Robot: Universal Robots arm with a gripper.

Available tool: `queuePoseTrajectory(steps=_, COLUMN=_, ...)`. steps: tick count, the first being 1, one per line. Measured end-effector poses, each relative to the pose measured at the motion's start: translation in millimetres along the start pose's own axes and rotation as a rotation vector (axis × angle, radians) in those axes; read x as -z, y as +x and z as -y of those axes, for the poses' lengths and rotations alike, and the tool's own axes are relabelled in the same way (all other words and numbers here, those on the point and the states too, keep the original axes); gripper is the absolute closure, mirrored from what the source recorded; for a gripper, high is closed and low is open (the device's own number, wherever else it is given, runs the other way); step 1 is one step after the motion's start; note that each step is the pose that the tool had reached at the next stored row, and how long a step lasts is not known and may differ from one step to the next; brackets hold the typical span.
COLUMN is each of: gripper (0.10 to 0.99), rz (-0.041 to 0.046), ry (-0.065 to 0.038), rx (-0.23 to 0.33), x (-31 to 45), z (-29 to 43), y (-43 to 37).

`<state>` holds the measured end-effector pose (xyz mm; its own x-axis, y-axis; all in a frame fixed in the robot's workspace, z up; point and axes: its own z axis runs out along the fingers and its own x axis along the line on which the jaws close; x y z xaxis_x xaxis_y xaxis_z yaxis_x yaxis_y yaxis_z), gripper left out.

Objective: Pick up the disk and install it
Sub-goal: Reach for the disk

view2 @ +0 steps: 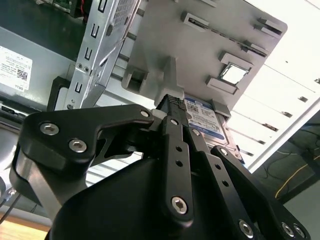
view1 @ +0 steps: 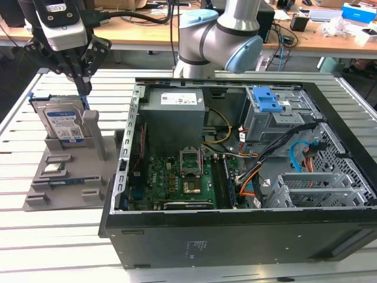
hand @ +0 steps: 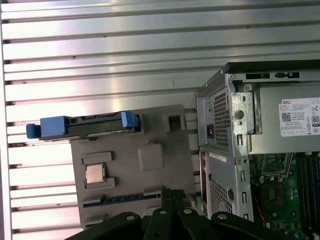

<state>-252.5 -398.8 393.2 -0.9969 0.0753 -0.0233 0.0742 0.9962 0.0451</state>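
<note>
Pointing straight down; wrist (view1: 59, 29) over upright disk (view1: 62, 125)

Exterior view: the holder (view1: 69, 177) hid the lower part of the disk (view1: 60, 122). The arm (view1: 221, 35) was cut off by the upper edge, and the case (view1: 235, 236) by the exterior view's right edge. Second wrist view: the gripper (view2: 172, 102) covered most of the disk (view2: 205, 119). First wrist view: the disk (hand: 85, 125) was edge-on, its label hidden.

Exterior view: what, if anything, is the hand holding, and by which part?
Nothing. The hand sits at an upper corner of the disk, which stands upright in the grey stand; the gripper is shut and empty.
</note>
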Motion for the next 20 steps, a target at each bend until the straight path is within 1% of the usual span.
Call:
queuePoseTrajectory(steps=5, gripper=0.98, rz=0.0, ry=0.0, rx=0.0, x=0.1, z=0.5, y=6.4)
queuePoseTrajectory(steps=8, gripper=0.98, rz=0.0, ry=0.0, rx=0.0, x=0.3, z=0.9, y=12.5)
queuePoseTrajectory(steps=12, gripper=0.98, rz=0.0, ry=0.0, rx=0.0, x=0.3, z=1.2, y=16.5)
queuePoseTrajectory(steps=16, gripper=0.98, rz=0.0, ry=0.0, rx=0.0, x=0.4, z=1.7, y=22.9)
queuePoseTrajectory(steps=20, gripper=0.98, rz=0.0, ry=0.0, rx=0.0, x=0.5, z=2.0, y=27.0)
